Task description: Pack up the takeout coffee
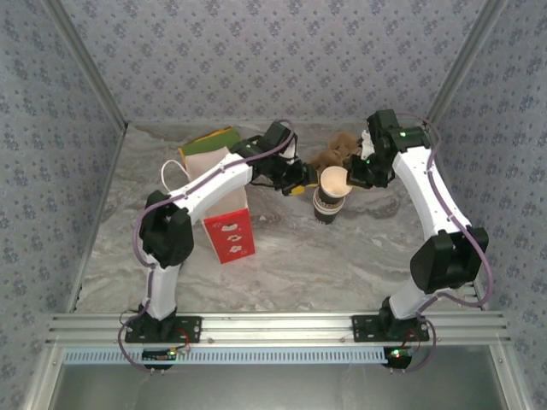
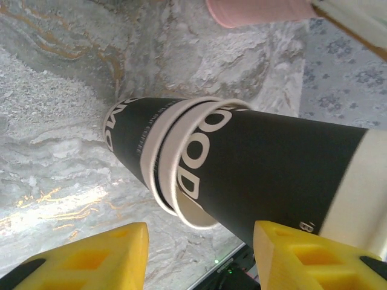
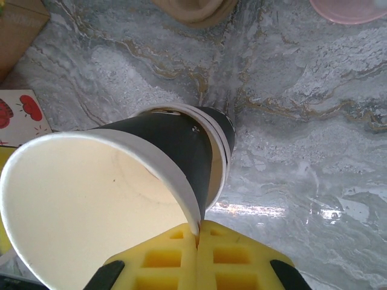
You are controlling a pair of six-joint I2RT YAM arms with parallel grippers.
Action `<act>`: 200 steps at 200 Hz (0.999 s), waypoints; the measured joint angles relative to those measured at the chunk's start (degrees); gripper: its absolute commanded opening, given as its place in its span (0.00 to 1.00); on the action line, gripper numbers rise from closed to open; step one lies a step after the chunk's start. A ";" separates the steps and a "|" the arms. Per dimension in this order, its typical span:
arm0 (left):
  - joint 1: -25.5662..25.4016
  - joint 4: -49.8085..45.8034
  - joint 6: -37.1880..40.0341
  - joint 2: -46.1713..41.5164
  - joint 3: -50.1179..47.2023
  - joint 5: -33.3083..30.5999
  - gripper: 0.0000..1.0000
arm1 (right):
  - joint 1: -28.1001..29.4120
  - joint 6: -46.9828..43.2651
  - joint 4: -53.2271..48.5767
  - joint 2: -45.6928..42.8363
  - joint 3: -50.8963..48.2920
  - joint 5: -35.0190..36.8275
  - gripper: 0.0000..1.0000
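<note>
The takeout coffee (image 1: 329, 195) is a black-sleeved paper cup with a white rim, nested in the top of a short stack of like cups near the table's middle. My right gripper (image 1: 352, 175) is shut on its rim, and in the right wrist view the fingers (image 3: 198, 232) pinch the cup wall (image 3: 169, 145), with the cup's cream inside empty. My left gripper (image 1: 299, 186) is just left of the stack. In the left wrist view its yellow fingers (image 2: 199, 241) stand apart below the black cup (image 2: 266, 163), open, the left finger well apart from it.
A tall red-and-white paper bag (image 1: 229, 231) stands left of the cups, under the left arm. A green and yellow box (image 1: 209, 141) lies behind it. A brown cardboard carrier (image 1: 338, 152) sits at the back. A pink cup (image 2: 260, 12) stands near the back wall.
</note>
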 measured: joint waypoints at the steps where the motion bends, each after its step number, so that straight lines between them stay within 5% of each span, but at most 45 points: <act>1: 0.00 -0.07 0.02 -0.15 0.09 -0.02 0.51 | 0.00 0.02 -0.09 -0.07 0.11 0.04 0.00; 98: -0.15 -7.32 6.58 -6.21 12.98 -6.45 0.79 | 0.87 1.33 -5.46 -7.50 6.12 1.20 0.00; 148: -0.39 -12.28 11.39 -10.78 20.85 -11.02 1.00 | 7.65 2.67 -9.27 -9.77 6.23 3.41 0.00; 200: -0.39 -16.81 16.04 -18.49 20.87 -18.45 1.00 | 16.65 6.14 -8.74 -11.89 -0.28 5.60 0.00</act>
